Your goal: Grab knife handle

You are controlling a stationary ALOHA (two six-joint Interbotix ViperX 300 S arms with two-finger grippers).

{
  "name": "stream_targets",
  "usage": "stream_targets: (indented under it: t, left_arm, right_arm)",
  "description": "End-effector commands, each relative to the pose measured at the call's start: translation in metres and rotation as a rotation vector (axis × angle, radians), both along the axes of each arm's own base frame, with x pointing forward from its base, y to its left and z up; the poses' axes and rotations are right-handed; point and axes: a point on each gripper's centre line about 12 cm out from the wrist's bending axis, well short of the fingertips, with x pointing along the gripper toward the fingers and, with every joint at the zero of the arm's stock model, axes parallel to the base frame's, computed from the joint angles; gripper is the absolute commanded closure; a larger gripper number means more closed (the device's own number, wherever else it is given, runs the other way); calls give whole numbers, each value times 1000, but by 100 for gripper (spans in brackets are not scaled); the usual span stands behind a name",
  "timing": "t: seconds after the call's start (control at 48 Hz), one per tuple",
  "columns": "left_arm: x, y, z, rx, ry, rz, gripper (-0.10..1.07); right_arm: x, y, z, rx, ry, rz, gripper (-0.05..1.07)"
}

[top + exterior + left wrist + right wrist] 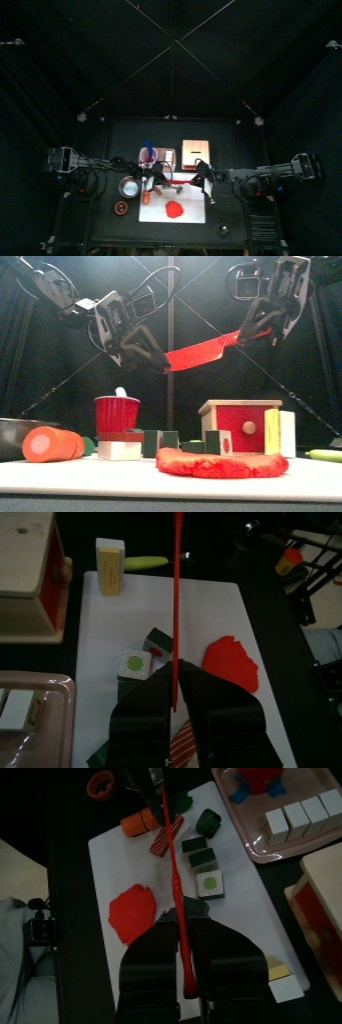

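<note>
Red knife [203, 353], handle hidden in right hand [254, 336]

one red knife [201, 354], one red cup [116, 414], one red blob [221, 463], one white board [160, 662]

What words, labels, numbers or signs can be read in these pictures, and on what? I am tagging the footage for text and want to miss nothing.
None: no view shows readable text.
The red cup: plain, no print visible.
The wooden box with its red panel: no label visible.
The small blocks on the white board: they carry coloured shapes such as a green dot, not letters.
The red knife held in the air: no marking visible.
</note>
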Motion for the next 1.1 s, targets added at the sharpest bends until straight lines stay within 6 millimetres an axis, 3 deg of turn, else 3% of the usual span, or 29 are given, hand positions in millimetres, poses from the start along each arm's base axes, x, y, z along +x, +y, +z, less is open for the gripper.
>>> stream_targets:
  t: [0.0,0.542,0.833,0.938,1.083]
  left_arm:
    - [0,1,20,6,-52,5,33]
    - [-20,10,68,66,-160,93,28]
    - [-29,17,123,101,-285,167,28]
    - [-30,25,126,133,-271,235,28]
    - [-30,18,128,160,-257,259,28]
  right_arm:
    - [-1,0,11,-5,-41,3,92]
    - [-16,-3,15,-32,-71,7,92]
    - [-16,-5,12,-26,-106,3,92]
    - [-15,-5,13,-24,-118,1,92]
    - [-15,-7,13,-24,-119,-4,92]
